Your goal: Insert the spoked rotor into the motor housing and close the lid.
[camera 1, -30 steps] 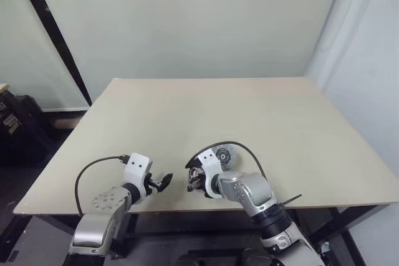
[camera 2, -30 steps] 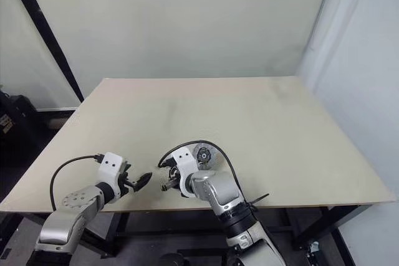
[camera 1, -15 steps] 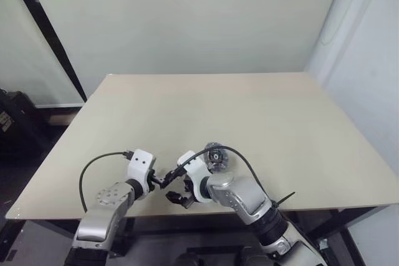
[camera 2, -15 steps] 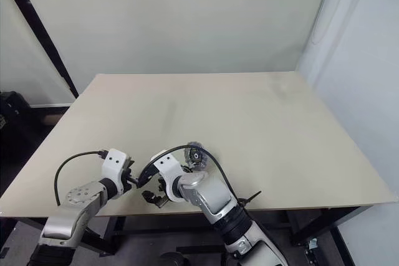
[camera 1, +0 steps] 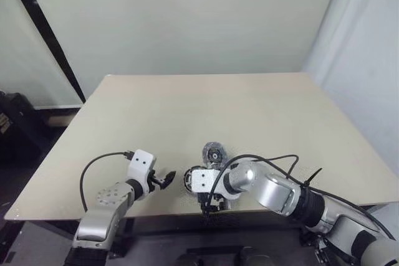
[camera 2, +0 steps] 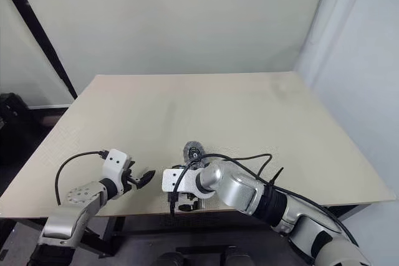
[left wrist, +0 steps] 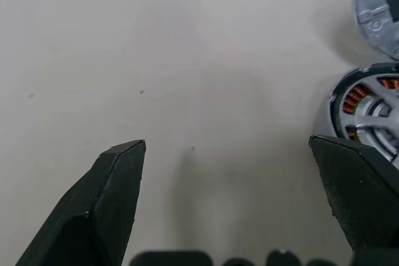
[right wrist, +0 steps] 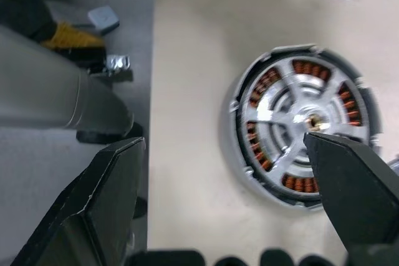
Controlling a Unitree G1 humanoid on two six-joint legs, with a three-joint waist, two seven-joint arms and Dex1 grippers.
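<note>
Rotor looks seated, so you're on the lid now. Your right gripper (right wrist: 224, 207) hangs spread wide above the motor housing (right wrist: 299, 151); the lid (camera 1: 214, 153) stands just beyond it. Left gripper (left wrist: 240, 194) is spread too, housing beside 1 finger.

The table (camera 1: 262, 116) is viewed from above and behind its near edge by the two head views, which face forward and down from well back and share nearly the whole tabletop, both arms and the back wall (the right eye's picture being offset slightly sideways). From the left wrist, a close look along the left gripper (left wrist: 249, 191) onto the bare tabletop is given, with the motor housing (left wrist: 368, 110) caught at the picture's edge. The same housing (right wrist: 299, 147) is seen almost straight down and very near from the right wrist, between the fingers of the right gripper (right wrist: 230, 197), so the housing is shared by both wrist views.
</note>
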